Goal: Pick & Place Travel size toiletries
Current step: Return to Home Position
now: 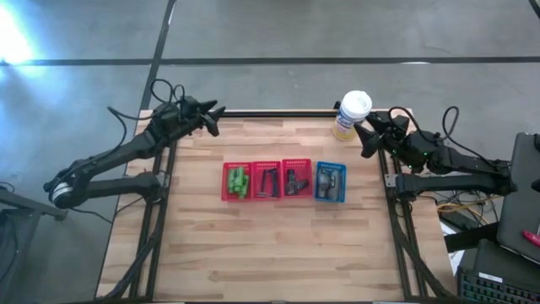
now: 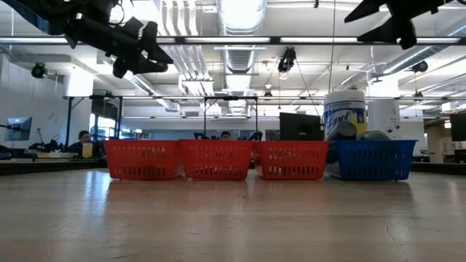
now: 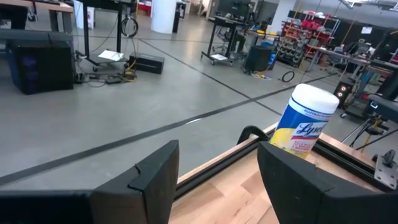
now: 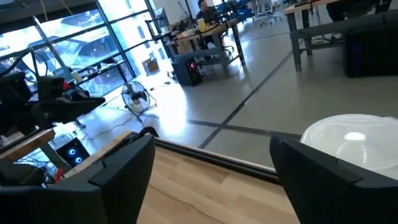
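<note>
Grey floor [image 3: 124,99], desks [image 4: 208,30], bright ceiling lights [image 2: 240,11]

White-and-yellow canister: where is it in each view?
High view: canister at the table's far edge, right of centre.
Low view: right, behind the blue basket.
Left wrist view: right side, upright.
Right wrist view: only its white lid, lower right.
Shared landmark: blue basket, in high and low views.

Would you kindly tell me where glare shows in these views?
High view: glare whitens the floor at far left. Low view: the ceiling light flares, and the tabletop reflects it. Right wrist view: bright windows, a highlight on the canister lid.
</note>
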Action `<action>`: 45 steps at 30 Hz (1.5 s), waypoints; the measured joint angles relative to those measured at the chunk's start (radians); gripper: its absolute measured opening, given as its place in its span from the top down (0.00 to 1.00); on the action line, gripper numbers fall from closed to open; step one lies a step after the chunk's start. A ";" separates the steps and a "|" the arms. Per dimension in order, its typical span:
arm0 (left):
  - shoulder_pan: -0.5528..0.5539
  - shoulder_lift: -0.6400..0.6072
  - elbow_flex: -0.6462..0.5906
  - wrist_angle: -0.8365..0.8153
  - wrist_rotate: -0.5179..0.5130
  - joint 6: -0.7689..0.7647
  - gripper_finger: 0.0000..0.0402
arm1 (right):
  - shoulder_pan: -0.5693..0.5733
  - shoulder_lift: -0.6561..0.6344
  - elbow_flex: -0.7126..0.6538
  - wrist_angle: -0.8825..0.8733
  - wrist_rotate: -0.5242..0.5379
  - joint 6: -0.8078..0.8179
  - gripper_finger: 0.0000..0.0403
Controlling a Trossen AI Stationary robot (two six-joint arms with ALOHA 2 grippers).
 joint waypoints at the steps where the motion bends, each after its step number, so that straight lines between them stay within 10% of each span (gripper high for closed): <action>1: 0.000 0.000 0.000 -0.002 0.000 0.001 0.45 | 0.000 -0.002 0.000 0.000 0.000 0.000 0.22; 8: 0.010 -0.074 -0.029 0.007 -0.019 0.016 0.45 | 0.000 -0.001 0.000 0.000 0.000 0.000 0.16; 13: 0.105 -0.174 -0.196 0.334 0.067 0.282 0.45 | 0.000 -0.002 0.000 0.000 0.000 0.000 0.12; 18: 0.279 -0.298 -0.400 0.529 0.170 0.160 0.45 | 0.000 -0.002 0.000 0.000 0.000 0.000 0.11; 35: 0.766 -0.869 -0.591 0.112 0.387 -0.069 0.45 | 0.000 -0.002 0.000 0.000 0.000 0.001 0.17; 45: 0.785 -0.852 -0.592 0.031 0.359 -0.073 0.45 | 0.000 -0.001 -0.001 -0.008 0.000 0.001 0.10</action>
